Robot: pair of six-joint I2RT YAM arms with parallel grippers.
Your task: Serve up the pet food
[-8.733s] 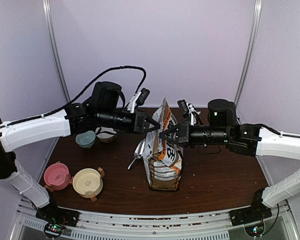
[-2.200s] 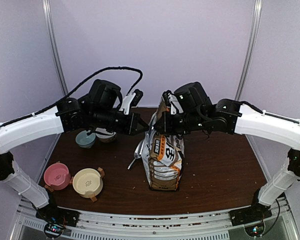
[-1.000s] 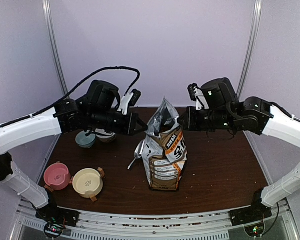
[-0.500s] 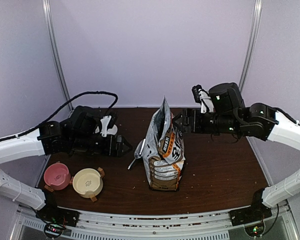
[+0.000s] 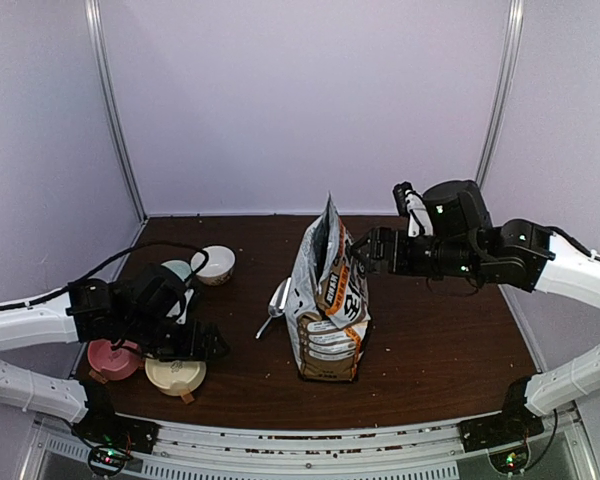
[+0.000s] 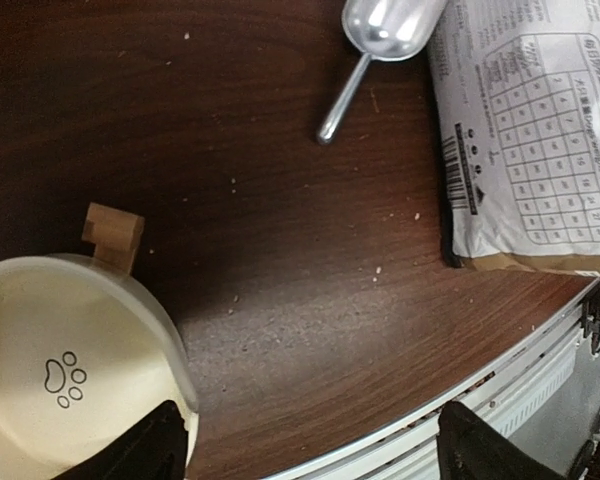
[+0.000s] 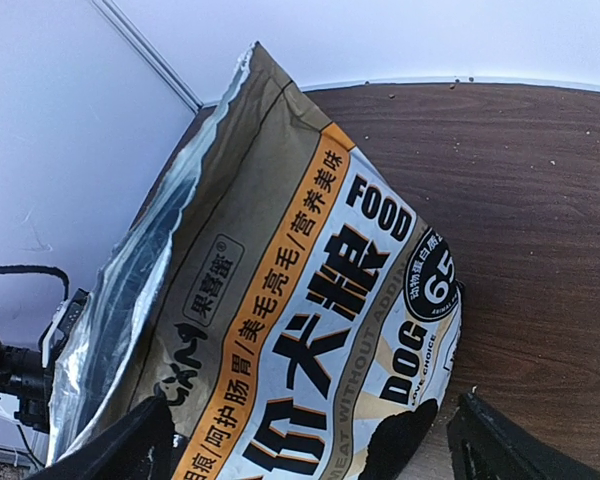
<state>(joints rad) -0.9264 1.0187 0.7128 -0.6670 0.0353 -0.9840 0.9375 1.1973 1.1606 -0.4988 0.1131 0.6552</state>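
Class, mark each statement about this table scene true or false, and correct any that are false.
1. The food bag stands upright with its top open. True.
2. The metal scoop lies in the cream bowl. False: it lies on the table, beside the bag.
3. The cream bowl holds kibble. False: it is empty, its paw print showing.
4. The left fingers and right fingers are spread wide, holding nothing. True.
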